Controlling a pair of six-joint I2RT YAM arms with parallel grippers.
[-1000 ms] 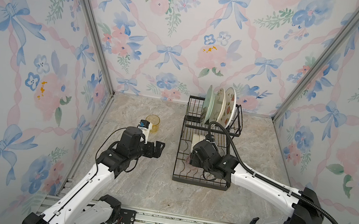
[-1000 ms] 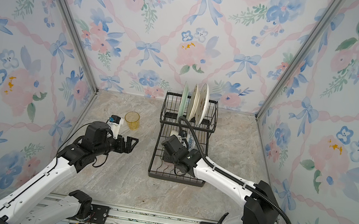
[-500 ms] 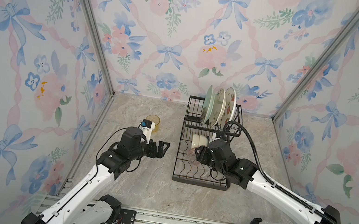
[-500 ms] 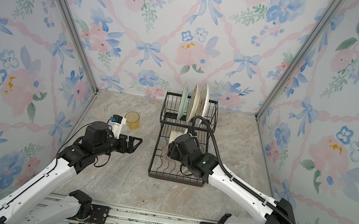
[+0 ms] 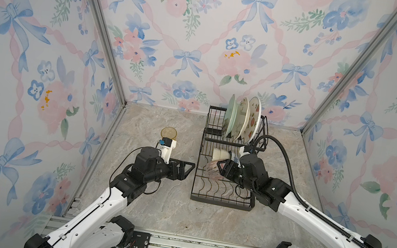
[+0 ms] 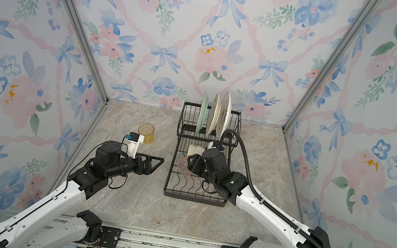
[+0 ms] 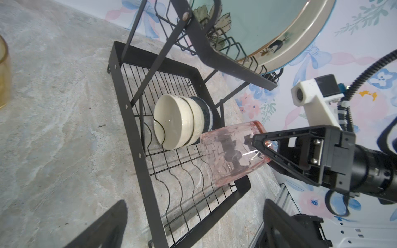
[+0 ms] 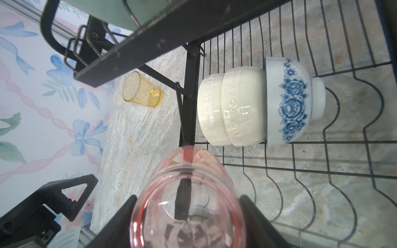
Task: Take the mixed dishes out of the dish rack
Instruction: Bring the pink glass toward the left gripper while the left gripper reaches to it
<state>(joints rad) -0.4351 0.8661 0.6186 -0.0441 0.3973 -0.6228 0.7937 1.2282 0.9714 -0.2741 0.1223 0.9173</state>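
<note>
The right fingers [image 8: 113, 223] clamp the pink tumbler [image 5: 211, 170] on its side above the lower tray of the dish rack [image 5: 219, 203], near the middle of the desk [image 5: 165, 205]. The left fingers [image 7: 103, 229] stand wide open, empty, beside the rack.

You are looking into a robot test booth dressed as a home kitchen: wallpaper panels [image 5: 190, 48] with bows and flowers stand in aluminium frame posts [image 5: 102, 25], a marble-look tabletop [image 5: 165, 205] carries a dish rack [image 5: 219, 203], and the two robot arms [image 5: 103, 204] sit on a metal rail [image 5: 199, 246] in front.
</note>
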